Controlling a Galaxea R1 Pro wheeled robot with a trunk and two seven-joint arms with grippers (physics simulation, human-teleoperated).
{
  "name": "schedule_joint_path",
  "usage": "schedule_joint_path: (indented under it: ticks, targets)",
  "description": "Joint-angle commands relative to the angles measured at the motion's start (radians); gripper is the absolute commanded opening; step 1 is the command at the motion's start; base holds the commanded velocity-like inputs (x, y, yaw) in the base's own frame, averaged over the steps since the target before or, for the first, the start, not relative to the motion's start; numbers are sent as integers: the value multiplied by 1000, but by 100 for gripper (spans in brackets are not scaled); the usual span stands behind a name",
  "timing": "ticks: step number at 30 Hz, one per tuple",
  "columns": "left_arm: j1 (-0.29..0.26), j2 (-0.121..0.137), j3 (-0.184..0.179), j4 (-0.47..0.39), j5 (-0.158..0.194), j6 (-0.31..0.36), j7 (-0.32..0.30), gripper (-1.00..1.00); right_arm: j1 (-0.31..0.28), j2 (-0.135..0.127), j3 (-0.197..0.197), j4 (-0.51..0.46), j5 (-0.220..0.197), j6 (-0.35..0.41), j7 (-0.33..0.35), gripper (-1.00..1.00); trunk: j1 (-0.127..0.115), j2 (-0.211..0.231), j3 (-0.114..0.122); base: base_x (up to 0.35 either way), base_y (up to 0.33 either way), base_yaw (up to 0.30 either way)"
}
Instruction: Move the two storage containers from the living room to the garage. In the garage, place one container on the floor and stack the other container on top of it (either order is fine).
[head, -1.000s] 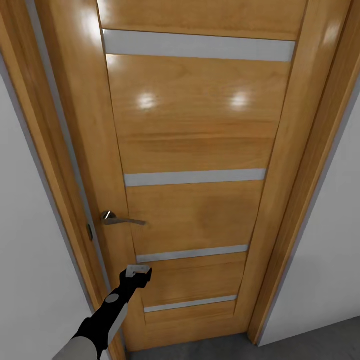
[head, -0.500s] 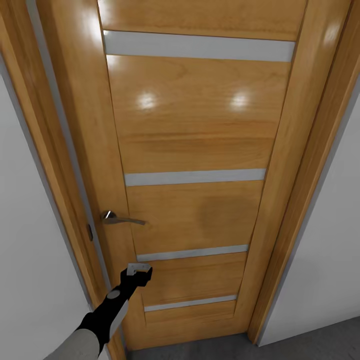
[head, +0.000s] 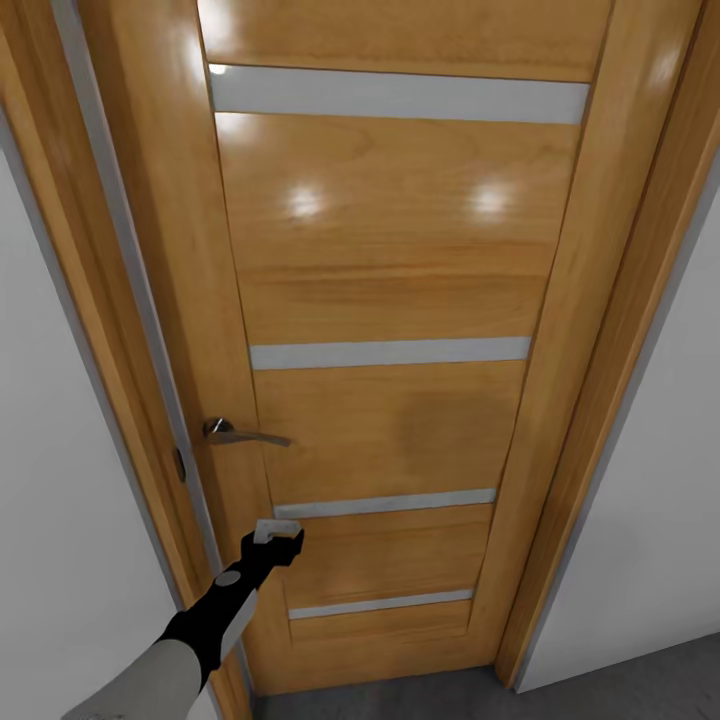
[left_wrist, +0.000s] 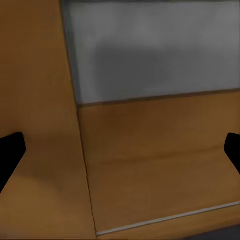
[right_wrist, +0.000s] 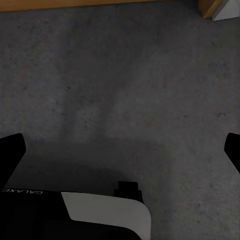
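My left gripper (head: 277, 533) is up against a slightly open wooden door (head: 400, 280), its tip at the door's lower part, on the latch side. The metal lever handle (head: 240, 435) sits above and slightly to the outer side of the gripper, apart from it. Just above my tip runs one of the door's grey horizontal strips (head: 385, 504), and another strip (head: 380, 604) lies below it. Through my left wrist camera, my two fingertips (left_wrist: 11, 152) stand wide apart at the edges of the picture with nothing between them but the door's wood and a grey strip close ahead. My right gripper (right_wrist: 120, 150) points down at the floor (right_wrist: 120, 75), rough dark-grey concrete, and its fingers are likewise spread wide and hold nothing. Beyond that gripper the foot of the door meets the concrete. White wall (head: 60, 450) flanks the door frame on both sides.
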Motion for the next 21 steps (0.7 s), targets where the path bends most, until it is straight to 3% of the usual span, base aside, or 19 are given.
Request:
schedule_joint_path:
  ticks: [1,21]
  targets:
    - [-2,3,0,4,0,-3,1,100,0,0,0,0,1,-1,3,100,0,-1,-1,0,0,0]
    - [-38,23,0,54,1,8,1,100,0,0,0,0,1,-1,3,100,0,-1,-1,0,0,0]
